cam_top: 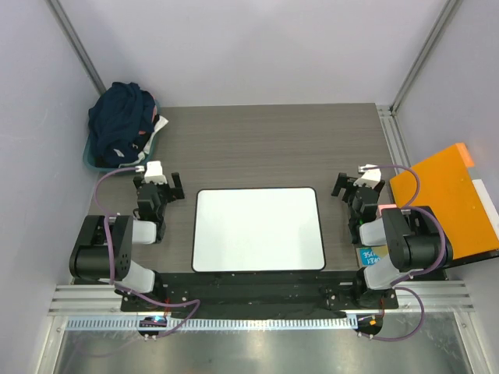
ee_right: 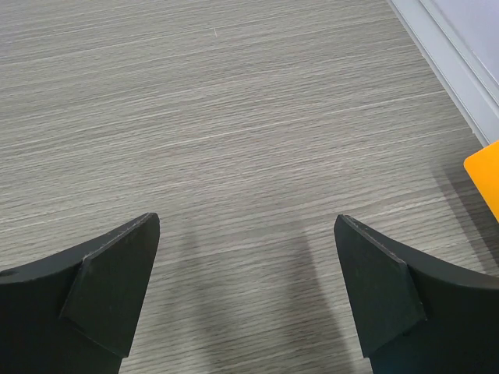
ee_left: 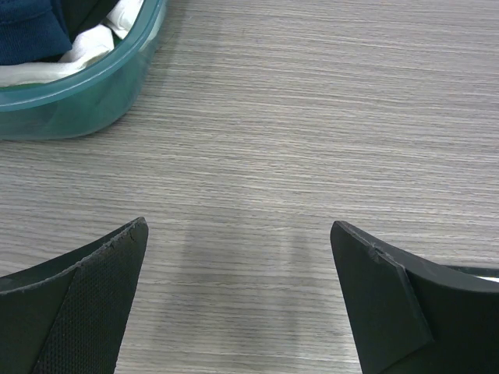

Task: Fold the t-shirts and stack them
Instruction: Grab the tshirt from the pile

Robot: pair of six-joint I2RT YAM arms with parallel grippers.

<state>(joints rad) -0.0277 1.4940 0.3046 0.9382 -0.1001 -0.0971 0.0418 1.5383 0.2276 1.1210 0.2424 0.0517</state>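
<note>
A crumpled dark navy t-shirt (cam_top: 119,117) is piled in a teal basket (cam_top: 91,161) at the table's far left corner. White cloth (cam_top: 158,125) lies under it, and a small reddish-pink sliver (cam_top: 141,138) shows at the pile's right edge. I cannot tell whether that sliver is the salmon-pink shirt. My left gripper (cam_top: 158,181) is open and empty, low over bare table just near-right of the basket. In the left wrist view (ee_left: 238,234) the basket (ee_left: 86,97), navy cloth (ee_left: 23,27) and white cloth (ee_left: 90,37) lie ahead-left. My right gripper (cam_top: 355,184) (ee_right: 245,222) is open and empty over bare table.
A white rounded-corner mat (cam_top: 258,229) lies flat between the two arms. A flat orange panel (cam_top: 448,202) sits on the right overlapping the table's edge rail (cam_top: 392,140); its corner (ee_right: 486,167) shows in the right wrist view. Walls enclose the left, back and right sides.
</note>
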